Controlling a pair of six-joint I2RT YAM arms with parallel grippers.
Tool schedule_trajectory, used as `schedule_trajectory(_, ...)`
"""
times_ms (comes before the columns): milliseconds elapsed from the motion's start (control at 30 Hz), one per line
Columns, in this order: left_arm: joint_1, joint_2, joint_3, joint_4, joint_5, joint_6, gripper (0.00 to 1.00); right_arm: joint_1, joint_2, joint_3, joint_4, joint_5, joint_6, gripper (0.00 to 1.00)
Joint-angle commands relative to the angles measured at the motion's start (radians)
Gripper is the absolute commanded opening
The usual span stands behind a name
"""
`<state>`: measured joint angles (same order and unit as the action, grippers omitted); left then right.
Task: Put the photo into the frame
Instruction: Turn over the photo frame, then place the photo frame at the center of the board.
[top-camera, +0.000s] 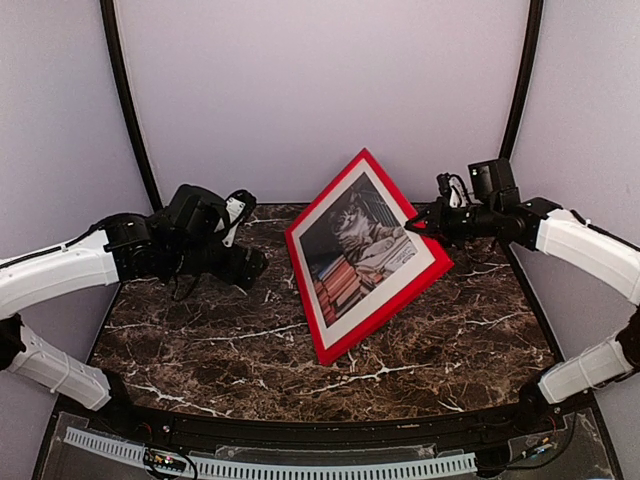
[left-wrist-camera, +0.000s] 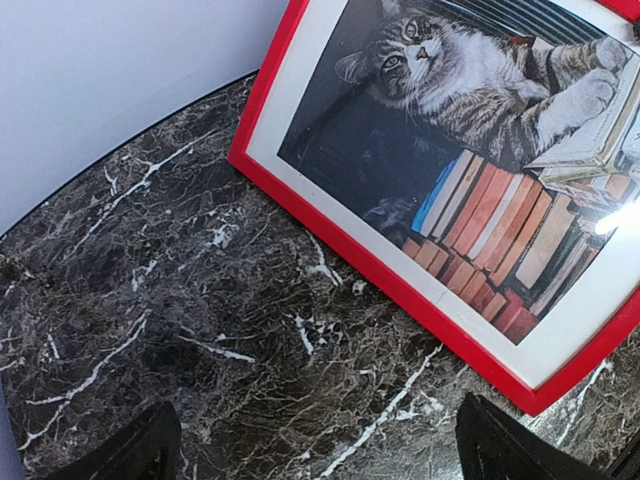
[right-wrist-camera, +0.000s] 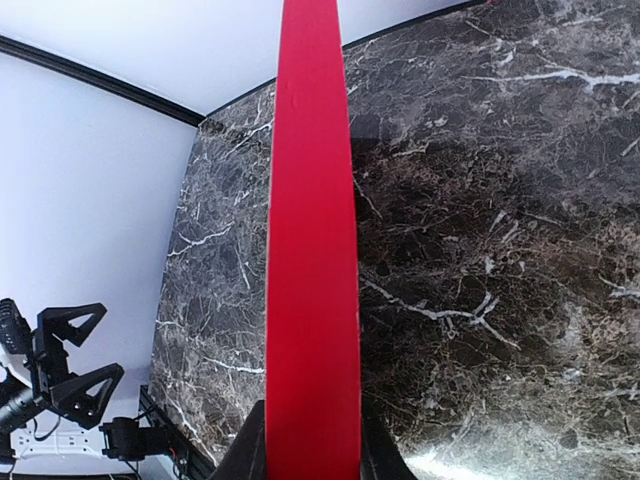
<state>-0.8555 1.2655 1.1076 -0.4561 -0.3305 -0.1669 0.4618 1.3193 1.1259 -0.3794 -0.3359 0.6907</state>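
The red frame stands tilted on the marble table, face toward the camera, its lower corner on the table. Behind its white border sits the photo of a cat on stacked books. My right gripper is shut on the frame's right upper edge; the right wrist view shows the red edge running up between the fingers. My left gripper is open and empty, high over the table left of the frame. The left wrist view shows the frame and photo ahead of it.
White walls close in the back and sides, with black poles at the corners. The left arm reaches in from the left. The table's front edge has a black rim.
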Motion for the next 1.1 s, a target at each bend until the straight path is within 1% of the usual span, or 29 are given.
schedule_trajectory(0, 0.007, 0.026, -0.046, 0.094, 0.069, -0.069, 0.99, -0.018, -0.039, -0.128, 0.22, -0.075, 0.115, 0.25)
schedule_trajectory(100, 0.008, 0.056, -0.071, 0.116, 0.083, -0.087, 0.99, -0.024, -0.043, -0.215, 0.314, -0.107, 0.168, 0.31)
schedule_trajectory(300, 0.009, 0.095, -0.099, 0.142, 0.09, -0.098, 0.99, -0.026, -0.048, -0.382, 0.472, -0.118, 0.248, 0.34)
schedule_trajectory(433, 0.013, 0.113, -0.111, 0.158, 0.096, -0.101, 0.99, -0.025, -0.052, -0.551, 0.669, -0.116, 0.35, 0.37)
schedule_trajectory(600, 0.02, 0.129, -0.109, 0.156, 0.101, -0.105, 0.99, -0.022, -0.032, -0.653, 0.757, -0.1, 0.385, 0.42)
schedule_trajectory(667, 0.024, 0.133, -0.111, 0.154, 0.1, -0.11, 0.99, -0.02, -0.022, -0.666, 0.754, -0.098, 0.377, 0.47)
schedule_trajectory(833, 0.041, 0.126, -0.119, 0.152, 0.097, -0.119, 0.99, -0.018, -0.003, -0.661, 0.694, -0.094, 0.33, 0.53)
schedule_trajectory(1067, 0.074, 0.096, -0.136, 0.147, 0.095, -0.119, 0.99, -0.02, 0.008, -0.598, 0.482, -0.039, 0.207, 0.56)
